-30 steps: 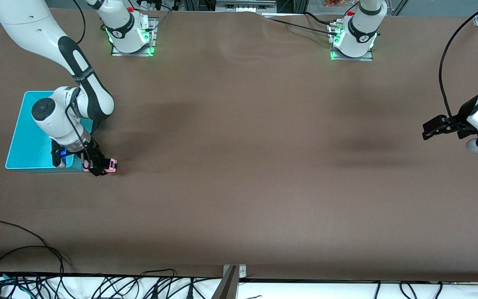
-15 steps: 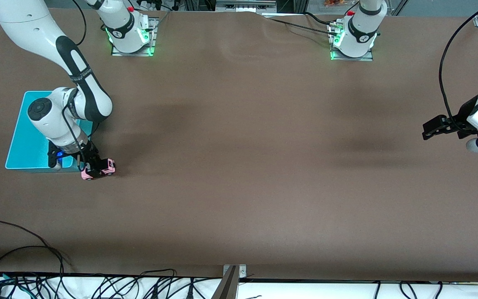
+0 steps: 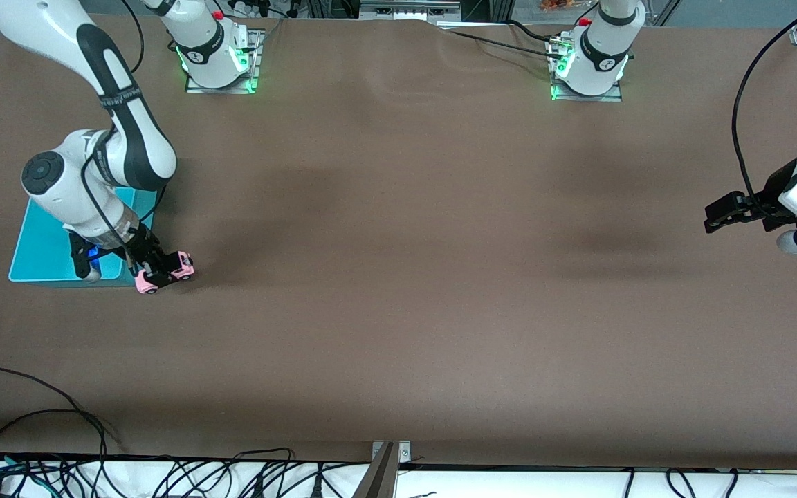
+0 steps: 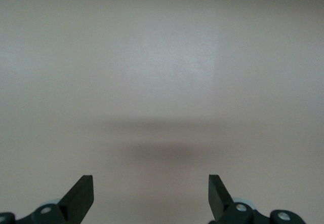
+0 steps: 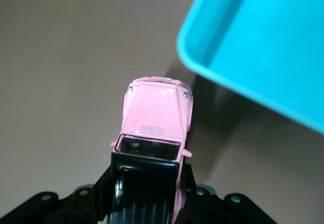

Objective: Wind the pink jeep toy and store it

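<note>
Right end effector (image 3: 153,271) clamped on pink jeep toy (image 3: 165,272), beside teal bin (image 3: 39,249). Left end effector (image 3: 715,216) apart, waiting over desk (image 3: 398,277).

The right arm covers part of the teal bin (image 3: 42,242) in the front view. In the right wrist view the bin's rim (image 5: 263,46) is cut off at 3 o'clock. The pink jeep toy (image 5: 154,127) has its rear roof cut off at 6 o'clock, its wheels visible in the front view outside the right gripper (image 5: 147,188) fingers. The left arm's upper links leave the front view at 3 o'clock.
</note>
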You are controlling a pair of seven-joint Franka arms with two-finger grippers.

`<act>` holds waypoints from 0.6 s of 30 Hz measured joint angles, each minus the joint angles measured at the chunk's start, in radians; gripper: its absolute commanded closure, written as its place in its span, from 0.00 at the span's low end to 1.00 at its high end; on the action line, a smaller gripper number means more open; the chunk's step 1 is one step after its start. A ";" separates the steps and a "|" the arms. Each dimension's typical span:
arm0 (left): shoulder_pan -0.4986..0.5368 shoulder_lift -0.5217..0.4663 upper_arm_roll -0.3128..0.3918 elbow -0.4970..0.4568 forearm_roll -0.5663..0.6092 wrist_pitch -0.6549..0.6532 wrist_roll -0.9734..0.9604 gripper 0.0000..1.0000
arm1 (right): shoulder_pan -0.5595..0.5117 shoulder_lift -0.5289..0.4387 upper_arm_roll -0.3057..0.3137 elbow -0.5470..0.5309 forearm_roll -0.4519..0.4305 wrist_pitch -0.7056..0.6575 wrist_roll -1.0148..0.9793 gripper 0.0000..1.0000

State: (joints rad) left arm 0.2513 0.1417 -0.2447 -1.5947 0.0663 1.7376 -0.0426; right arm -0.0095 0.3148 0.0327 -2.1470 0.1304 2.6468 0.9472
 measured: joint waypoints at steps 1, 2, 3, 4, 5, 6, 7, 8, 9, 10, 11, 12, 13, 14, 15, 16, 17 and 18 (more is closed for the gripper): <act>0.000 0.000 0.000 0.000 0.000 0.000 0.000 0.00 | 0.001 -0.013 0.002 0.000 -0.006 -0.014 -0.006 1.00; 0.000 0.000 0.000 0.000 0.000 0.000 0.000 0.00 | 0.001 -0.024 0.004 0.000 -0.014 -0.029 -0.013 1.00; 0.000 0.000 0.000 0.000 0.000 0.000 0.000 0.00 | 0.001 -0.036 0.006 0.001 -0.027 -0.047 -0.020 1.00; 0.000 0.000 0.000 0.000 0.000 0.000 0.000 0.00 | 0.001 -0.048 0.007 0.001 -0.040 -0.065 -0.026 1.00; 0.000 0.000 0.000 0.000 0.000 0.000 0.000 0.00 | 0.001 -0.058 0.008 0.001 -0.051 -0.081 -0.031 1.00; 0.000 0.000 0.000 0.000 0.000 0.000 0.000 0.00 | 0.001 -0.069 0.009 0.001 -0.064 -0.099 -0.038 1.00; 0.000 0.000 0.000 0.000 0.000 0.000 0.000 0.00 | 0.001 -0.080 0.009 0.001 -0.074 -0.116 -0.049 1.00; 0.000 0.000 0.000 0.000 0.000 0.000 0.000 0.00 | 0.001 -0.090 0.010 0.001 -0.079 -0.130 -0.062 1.00; 0.000 0.000 0.000 0.000 0.000 0.000 0.000 0.00 | 0.001 -0.099 0.010 0.001 -0.081 -0.146 -0.079 1.00; 0.000 0.000 0.000 0.000 0.000 0.000 0.000 0.00 | 0.000 -0.109 0.009 0.001 -0.082 -0.169 -0.104 1.00; 0.000 0.000 0.000 0.000 0.000 0.000 0.000 0.00 | 0.000 -0.118 0.006 0.002 -0.082 -0.190 -0.127 1.00; 0.000 0.000 0.000 0.000 0.000 0.000 0.000 0.00 | 0.000 -0.127 0.000 0.003 -0.083 -0.218 -0.160 1.00; 0.000 0.000 0.000 0.000 0.000 0.000 0.000 0.00 | 0.000 -0.136 -0.010 0.004 -0.083 -0.247 -0.199 1.00; 0.000 0.000 0.000 0.000 0.000 0.000 0.000 0.00 | -0.001 -0.147 -0.026 0.006 -0.083 -0.281 -0.254 1.00; 0.000 0.000 0.000 0.000 0.000 0.000 0.000 0.00 | -0.002 -0.157 -0.043 0.007 -0.083 -0.311 -0.308 1.00; 0.000 0.000 0.000 0.000 0.000 0.000 0.000 0.00 | -0.003 -0.166 -0.064 0.009 -0.083 -0.338 -0.365 1.00; 0.000 0.000 0.000 0.000 0.000 0.000 0.000 0.00 | -0.004 -0.174 -0.088 0.010 -0.083 -0.364 -0.427 1.00; 0.000 0.000 0.000 0.000 0.000 0.000 0.000 0.00 | -0.005 -0.180 -0.109 0.010 -0.084 -0.385 -0.476 1.00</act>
State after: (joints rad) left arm 0.2513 0.1417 -0.2447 -1.5947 0.0663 1.7376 -0.0426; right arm -0.0147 0.1344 -0.0758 -2.1369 0.0466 2.2619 0.4707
